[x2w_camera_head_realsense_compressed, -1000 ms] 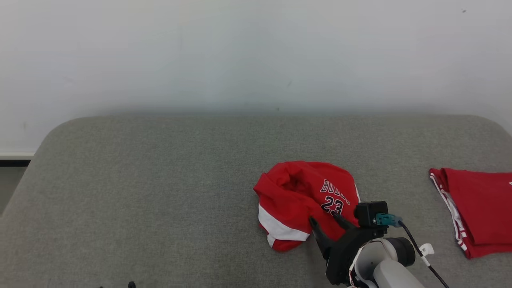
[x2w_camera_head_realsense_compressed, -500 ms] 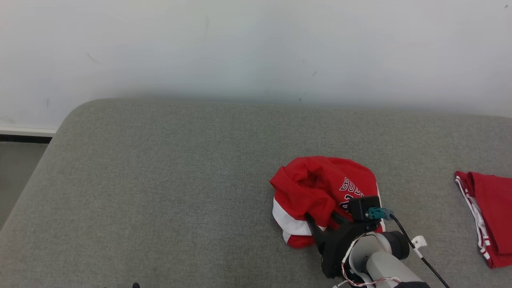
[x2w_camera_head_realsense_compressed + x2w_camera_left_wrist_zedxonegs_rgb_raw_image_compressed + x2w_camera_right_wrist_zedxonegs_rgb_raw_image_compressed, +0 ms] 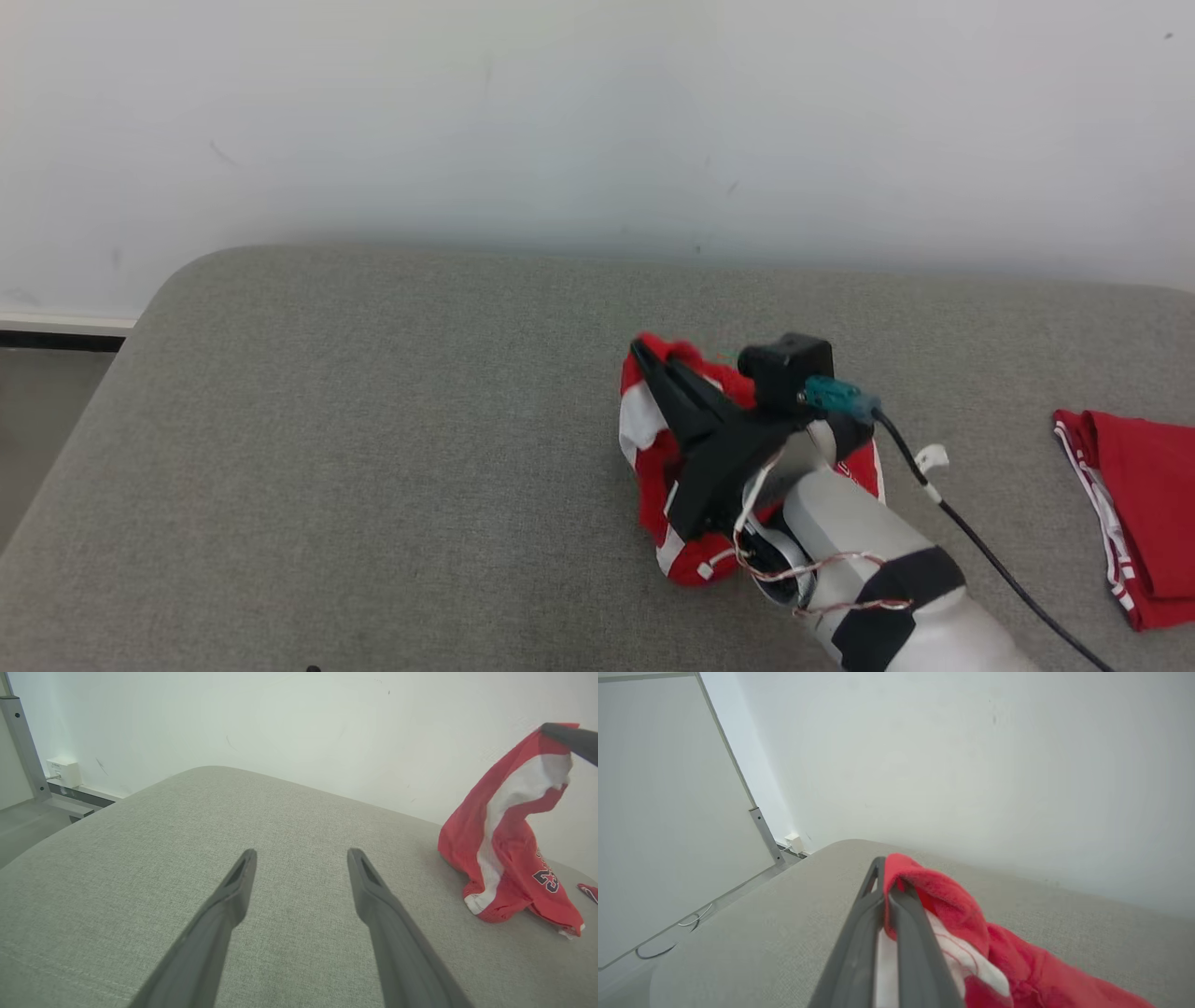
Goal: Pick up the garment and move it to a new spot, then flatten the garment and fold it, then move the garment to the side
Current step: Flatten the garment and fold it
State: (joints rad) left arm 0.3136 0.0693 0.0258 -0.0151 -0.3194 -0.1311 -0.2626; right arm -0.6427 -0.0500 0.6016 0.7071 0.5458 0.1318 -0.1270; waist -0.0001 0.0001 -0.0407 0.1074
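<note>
Soft red and white knit cloth of the garment [image 3: 502, 858], grey woven upholstery of the cushion [image 3: 373, 448], matt and slightly coarse, dark matt plastic of the left gripper [image 3: 301, 856], smooth pale shell of the right forearm [image 3: 840, 518], smooth matt wall [image 3: 560, 121]

Left gripper [image 3: 302, 854] fingers spread wide over the grey fabric worktop [image 3: 140, 835]; right gripper [image 3: 551, 731] holds up red number-23 jersey [image 3: 504, 849], hem touching worktop.

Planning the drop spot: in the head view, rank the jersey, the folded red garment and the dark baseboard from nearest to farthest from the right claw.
1. Jersey: pinched in the right claw.
2. Folded red garment: on the cushion, far right.
3. Dark baseboard: far left, beyond the cushion.
</note>
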